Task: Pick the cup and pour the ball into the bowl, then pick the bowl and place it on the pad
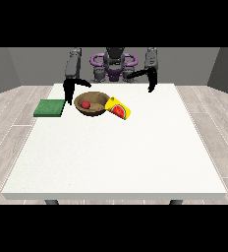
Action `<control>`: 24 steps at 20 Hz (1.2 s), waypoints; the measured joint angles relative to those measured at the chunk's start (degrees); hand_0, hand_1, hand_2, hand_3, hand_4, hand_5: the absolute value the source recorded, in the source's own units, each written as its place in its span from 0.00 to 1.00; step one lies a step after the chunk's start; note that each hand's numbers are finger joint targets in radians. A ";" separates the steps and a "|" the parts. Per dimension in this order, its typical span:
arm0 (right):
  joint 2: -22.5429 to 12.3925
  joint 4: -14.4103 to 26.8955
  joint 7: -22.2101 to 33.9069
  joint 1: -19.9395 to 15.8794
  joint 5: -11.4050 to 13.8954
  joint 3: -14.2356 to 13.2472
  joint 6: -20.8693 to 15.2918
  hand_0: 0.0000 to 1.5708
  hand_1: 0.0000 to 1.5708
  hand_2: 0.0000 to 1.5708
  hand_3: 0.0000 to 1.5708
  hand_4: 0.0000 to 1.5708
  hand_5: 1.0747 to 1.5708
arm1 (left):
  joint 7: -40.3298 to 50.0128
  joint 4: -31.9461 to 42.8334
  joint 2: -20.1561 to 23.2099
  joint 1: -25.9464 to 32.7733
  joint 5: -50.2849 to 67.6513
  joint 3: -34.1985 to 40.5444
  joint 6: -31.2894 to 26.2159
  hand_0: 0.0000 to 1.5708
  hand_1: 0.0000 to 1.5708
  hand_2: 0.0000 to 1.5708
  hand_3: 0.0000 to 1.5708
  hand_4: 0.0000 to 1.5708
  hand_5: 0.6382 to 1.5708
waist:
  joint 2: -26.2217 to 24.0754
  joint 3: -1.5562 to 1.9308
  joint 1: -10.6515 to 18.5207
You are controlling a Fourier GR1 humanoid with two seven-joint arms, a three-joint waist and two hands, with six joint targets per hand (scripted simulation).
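The pour looks done: the red ball lies inside the brown bowl, and the yellow cup lies tipped on its side on the table, touching the bowl's right rim with the red print on its side facing the near side. What is left, by this reading, is the second half: the bowl has yet to be lifted and set on the green pad, which lies just left of it near the table's left edge, with nothing on it. The hand at the view's left hangs down between pad and bowl, just beside the bowl's far-left rim; its dark fingers point downward, but whether they are spread or curled I cannot tell. The hand at the view's right hangs well apart from the cup, over the far part of the table, holding nothing; its finger pose is likewise unclear.
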 measured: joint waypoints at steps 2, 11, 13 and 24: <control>0.00 2.38 -0.71 -1.37 -0.01 -0.44 -1.24 0.00 0.00 0.00 0.00 0.16 0.99 | -1.19 -0.74 0.59 1.04 0.92 0.46 -1.66 0.00 0.00 0.00 0.00 0.00 0.99 | -0.06 0.06 0.42; -1.17 15.33 -8.10 -5.86 -0.09 -1.21 -1.68 0.00 0.00 0.00 0.00 0.07 0.99 | -1.08 -5.15 4.08 2.84 3.35 3.43 -6.91 0.00 0.00 0.00 0.00 0.00 0.99 | 0.88 0.10 0.62; -1.90 17.73 -8.84 -7.16 -0.55 -1.52 -1.18 0.00 0.00 0.00 0.00 0.06 0.99 | -1.32 -5.62 4.75 3.38 3.62 4.04 -7.83 0.00 0.00 0.00 0.00 0.00 0.99 | 1.08 0.14 0.54; -3.03 24.27 -13.47 -7.78 0.72 -2.80 -8.94 1.00 1.00 1.00 0.96 0.57 0.91 | 0.39 -10.84 6.29 2.51 4.56 4.53 -10.70 0.00 0.00 0.00 0.00 0.33 0.99 | 2.52 -1.46 3.71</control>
